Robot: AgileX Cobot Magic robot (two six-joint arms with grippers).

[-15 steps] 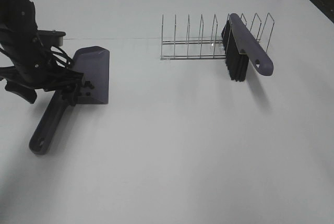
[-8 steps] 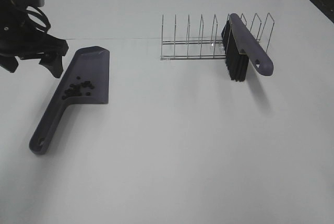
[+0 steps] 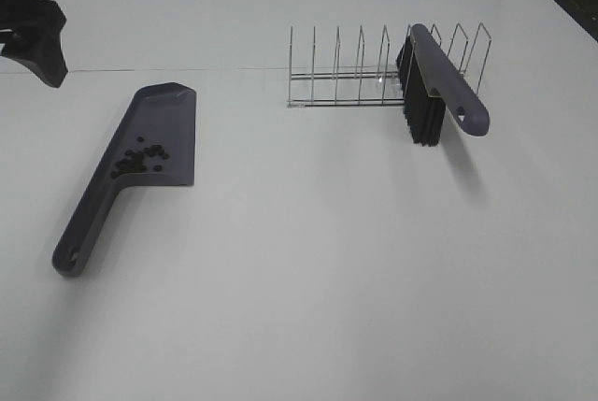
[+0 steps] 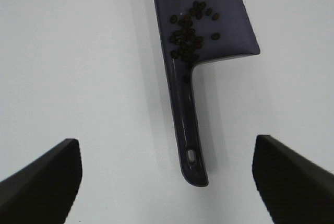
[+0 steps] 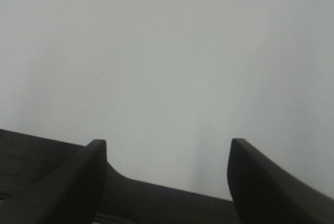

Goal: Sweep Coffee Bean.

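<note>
A purple-grey dustpan [image 3: 154, 135] lies flat on the white table at the left, handle toward the front. The coffee beans [image 3: 140, 156] sit in a small dark cluster inside the pan near the handle. In the left wrist view the beans [image 4: 190, 25] and the pan's handle [image 4: 190, 125] show between my open fingers [image 4: 42, 177]. My left gripper [image 3: 37, 35] is up at the far left edge, apart from the pan and empty. My right gripper [image 5: 167, 182] is open over bare table and is out of the exterior view.
A wire rack [image 3: 360, 69] stands at the back middle-right. A purple brush [image 3: 448, 83] with black bristles [image 3: 422, 111] leans on the rack's right end. The table's dark far edge shows at the top right corner.
My left gripper has let go of the dustpan handle and pulled away up and to the back left. The dustpan now lies flat with the beans in it.
</note>
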